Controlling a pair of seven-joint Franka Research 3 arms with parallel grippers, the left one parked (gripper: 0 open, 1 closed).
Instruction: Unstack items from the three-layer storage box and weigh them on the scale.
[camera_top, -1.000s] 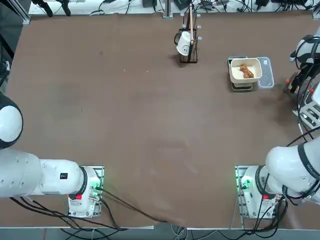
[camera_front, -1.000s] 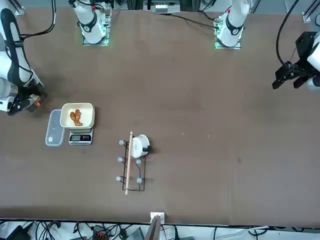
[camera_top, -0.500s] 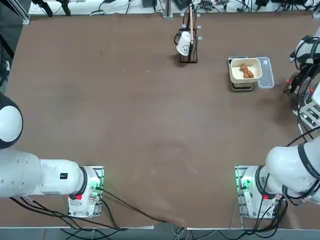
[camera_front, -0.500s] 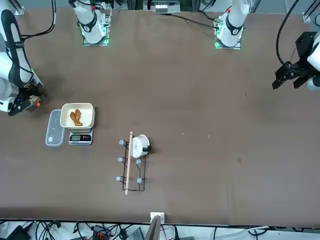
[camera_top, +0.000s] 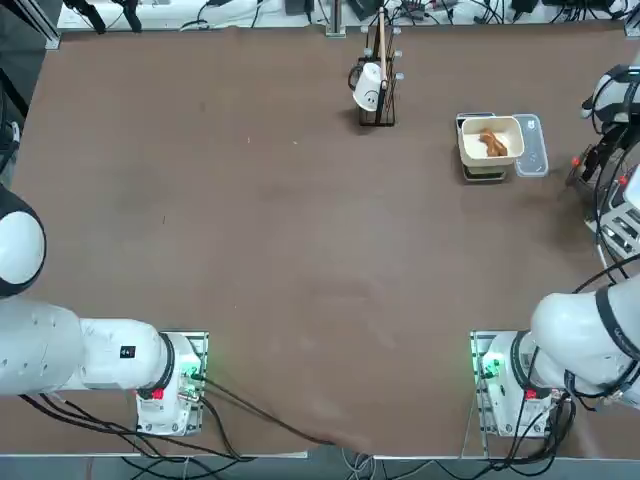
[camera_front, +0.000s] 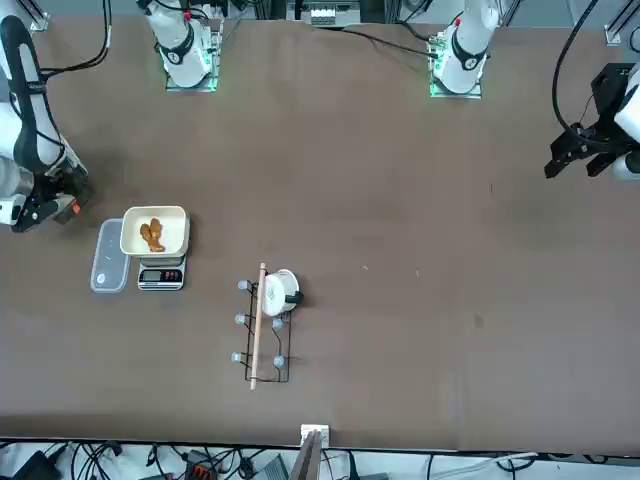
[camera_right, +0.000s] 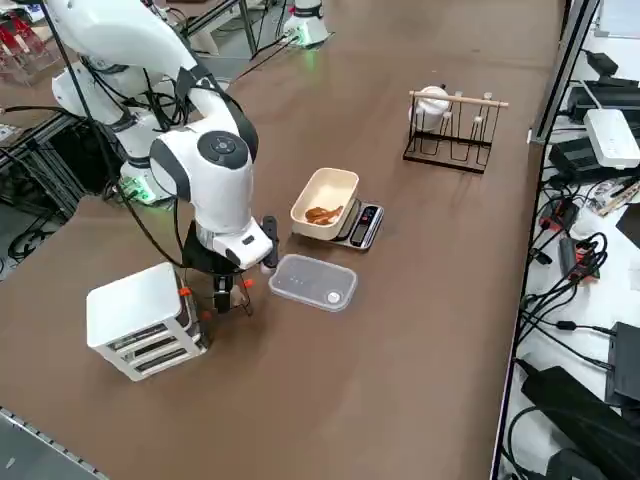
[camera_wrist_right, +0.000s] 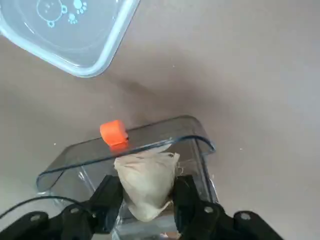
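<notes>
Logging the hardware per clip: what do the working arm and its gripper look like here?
The right arm has glossy white rounded shells with black joints and loose black cables; green lights glow at its base. The right gripper has black fingers.

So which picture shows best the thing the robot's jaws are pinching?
The right wrist view. There the pale tan lump fills the gap between the right gripper jaws, over an open clear drawer. In the right side view the gripper partly hides it beside the storage box. The top and front views don't show it.
</notes>
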